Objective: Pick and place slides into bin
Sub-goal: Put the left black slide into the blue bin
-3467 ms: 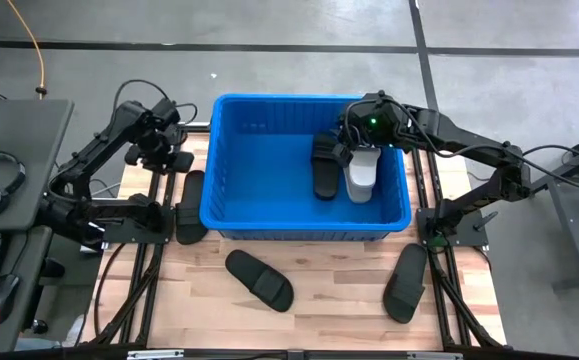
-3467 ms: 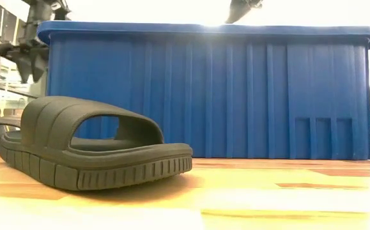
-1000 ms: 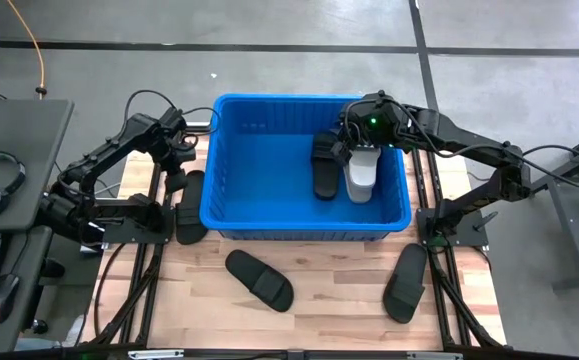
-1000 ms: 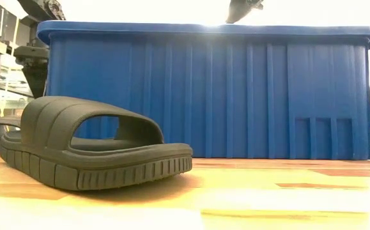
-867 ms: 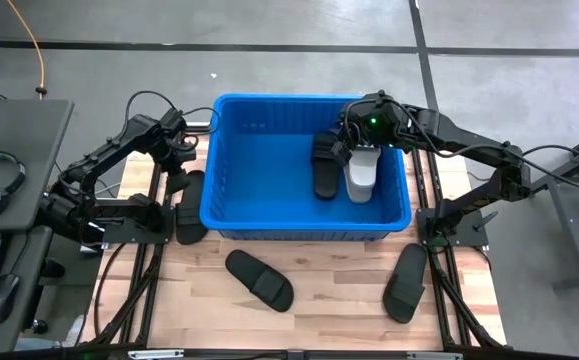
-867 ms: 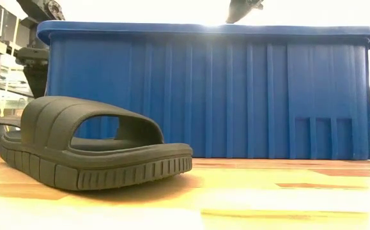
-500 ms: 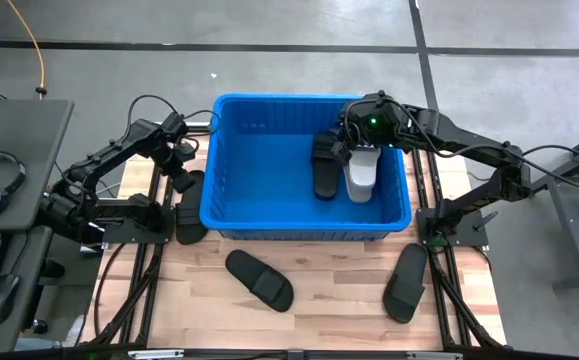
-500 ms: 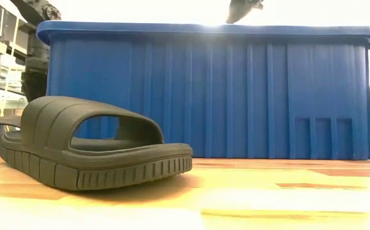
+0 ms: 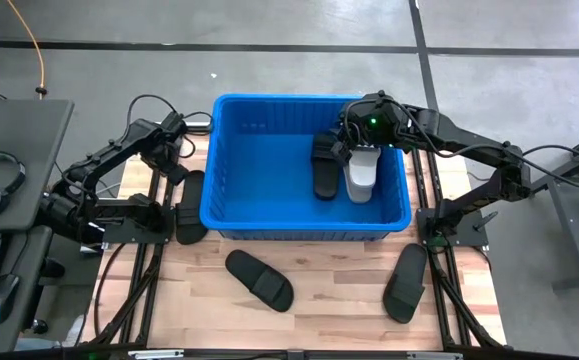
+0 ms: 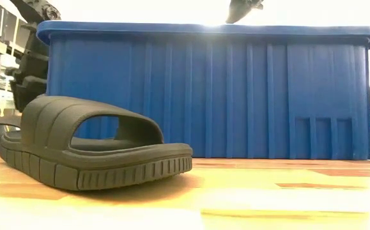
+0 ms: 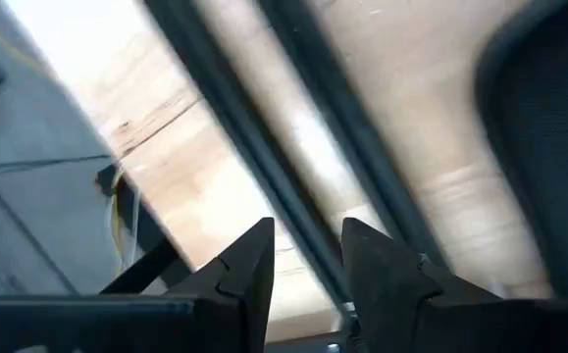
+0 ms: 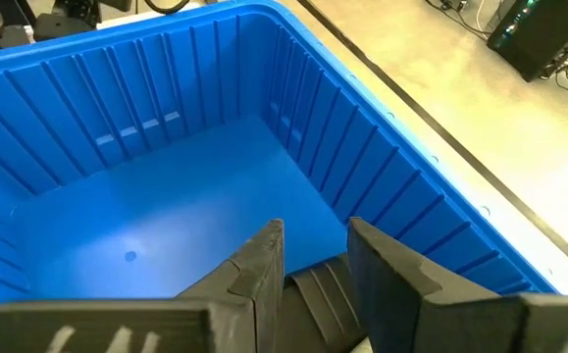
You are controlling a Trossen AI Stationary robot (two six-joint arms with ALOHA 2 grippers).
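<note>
Wooden table point(image 9: 339, 290) — ridged blue bin point(image 9: 269, 215), seemingly rubber slides point(image 9: 259, 279).

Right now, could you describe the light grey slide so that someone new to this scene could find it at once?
Start at the big blue bin in the middle of the table. Inside it, toward its right end under the right gripper, two slides lie side by side. The light grey slide is the one nearer the right wall; its neighbour and every slide outside are black.

Dark jointed arms, looping black cables
</note>
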